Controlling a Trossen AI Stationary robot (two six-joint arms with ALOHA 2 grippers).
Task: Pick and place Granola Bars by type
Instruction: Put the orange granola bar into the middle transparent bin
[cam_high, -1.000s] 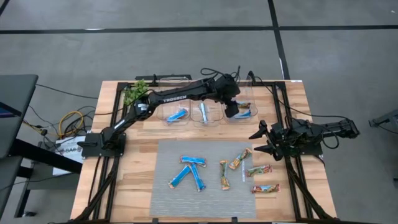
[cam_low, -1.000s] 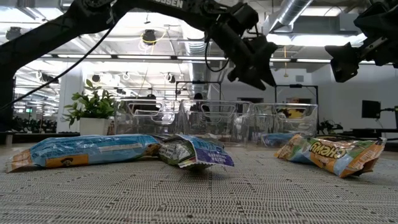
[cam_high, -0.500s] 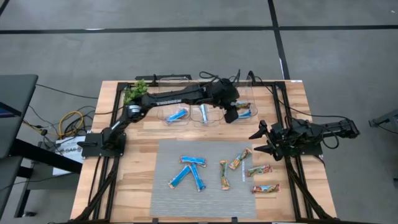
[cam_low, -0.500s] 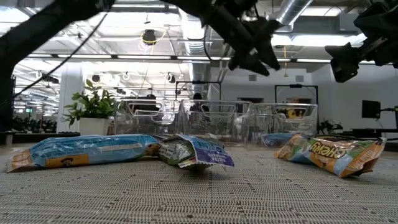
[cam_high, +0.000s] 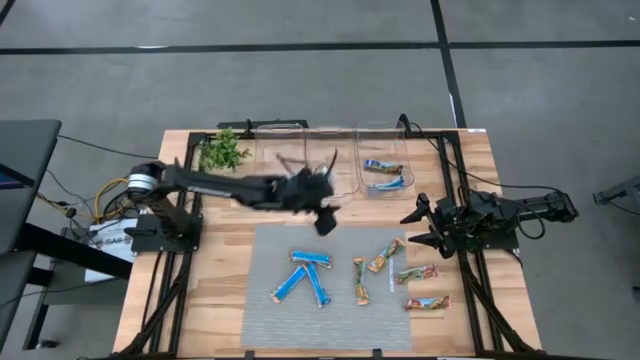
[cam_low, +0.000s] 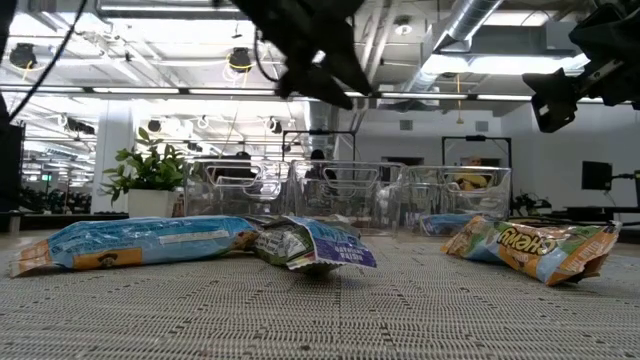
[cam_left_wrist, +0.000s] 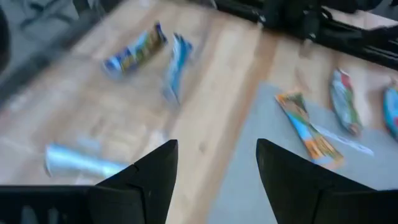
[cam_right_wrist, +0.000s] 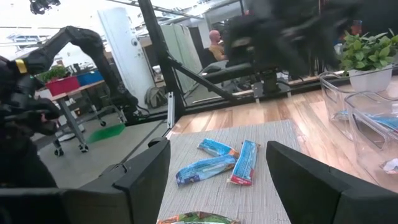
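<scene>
Three blue granola bars (cam_high: 310, 258) lie flat on the grey mat's left half. Several tan bars (cam_high: 385, 255) lie on its right half. Two more bars (cam_high: 386, 175) lie in the rightmost clear bin. My left gripper (cam_high: 324, 216) hovers open and empty between the bins and the mat's far edge, blurred by motion. Its wrist view shows its spread fingers (cam_left_wrist: 217, 149) over bare wood, with tan bars (cam_left_wrist: 308, 127) ahead. My right gripper (cam_high: 416, 226) waits open at the mat's right edge, above the table. Its wrist view (cam_right_wrist: 217, 146) looks across the blue bars (cam_right_wrist: 205, 169).
Three clear bins (cam_high: 385, 165) stand in a row along the far side, with a green plant (cam_high: 222, 150) to their left. The grey mat (cam_high: 265, 310) covers the table's near middle, with bare wood on either side. Black frame rails (cam_high: 470, 290) run along both table sides.
My left arm has swung fast from above the rightmost bin toward the table's left and near side. Its gripper now hangs by the mat's far edge. The right arm and the bars on the mat have stayed put.
</scene>
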